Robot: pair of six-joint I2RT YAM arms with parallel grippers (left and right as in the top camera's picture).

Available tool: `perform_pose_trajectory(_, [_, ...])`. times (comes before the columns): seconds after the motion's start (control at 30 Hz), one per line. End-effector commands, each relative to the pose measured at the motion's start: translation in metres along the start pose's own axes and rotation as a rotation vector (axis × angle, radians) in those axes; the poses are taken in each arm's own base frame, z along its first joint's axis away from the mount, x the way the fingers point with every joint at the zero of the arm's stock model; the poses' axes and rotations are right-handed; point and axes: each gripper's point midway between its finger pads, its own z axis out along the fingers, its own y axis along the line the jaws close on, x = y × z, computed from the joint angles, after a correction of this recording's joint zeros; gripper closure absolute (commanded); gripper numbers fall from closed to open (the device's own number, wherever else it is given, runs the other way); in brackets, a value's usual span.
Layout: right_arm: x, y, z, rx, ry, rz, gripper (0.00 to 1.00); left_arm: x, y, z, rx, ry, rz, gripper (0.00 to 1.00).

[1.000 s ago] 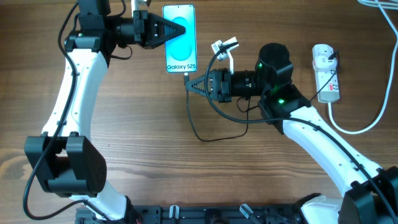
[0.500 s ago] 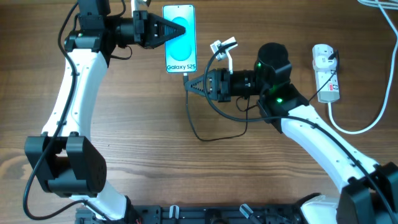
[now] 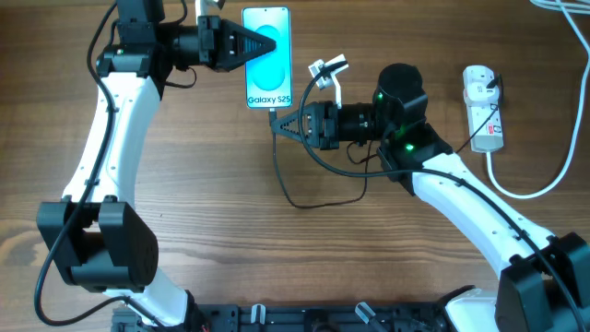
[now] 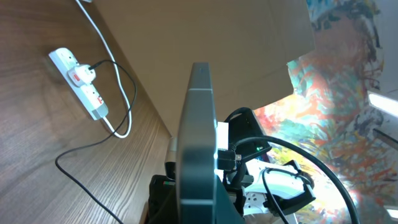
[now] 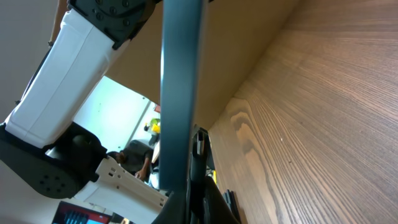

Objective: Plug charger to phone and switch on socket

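Observation:
The phone, cyan screen up, lies at the top centre in the overhead view. My left gripper is shut on its left side. The phone shows edge-on in the left wrist view and the right wrist view. My right gripper is shut on the charger's black plug tip, which sits against the phone's bottom edge. The charger cable loops below it. The socket lies at the far right; it also shows in the left wrist view with a white plug in it.
A thick white cord curves from the socket along the right edge of the table. The right arm's own black cables hang around its wrist. A black rail runs along the front edge.
My right wrist has shifted slightly left toward the phone's bottom edge. The phone and my left gripper have not moved.

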Motion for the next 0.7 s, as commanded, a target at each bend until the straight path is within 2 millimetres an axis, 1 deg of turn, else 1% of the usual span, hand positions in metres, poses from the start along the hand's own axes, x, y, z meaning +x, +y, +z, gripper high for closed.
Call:
perform_pose_trajectory(0.0, [0.0046, 0.0042, 0.0020, -0.028, 0.028, 0.007, 0.96, 0.0017, -0.0160, 0.0014, 0.023, 0.015, 0.048, 0.96])
perform_pose_trajectory(0.1, [0.0041, 0.0069, 0.0020, -0.038, 0.029, -0.005, 0.96, 0.0017, -0.0160, 0.0014, 0.023, 0.015, 0.048, 0.96])
perform_pose_trajectory(0.67, [0.0031, 0.0082, 0.0019, -0.041, 0.026, -0.010, 0.96, 0.0006, -0.0149, 0.0014, 0.016, 0.011, 0.052, 0.96])
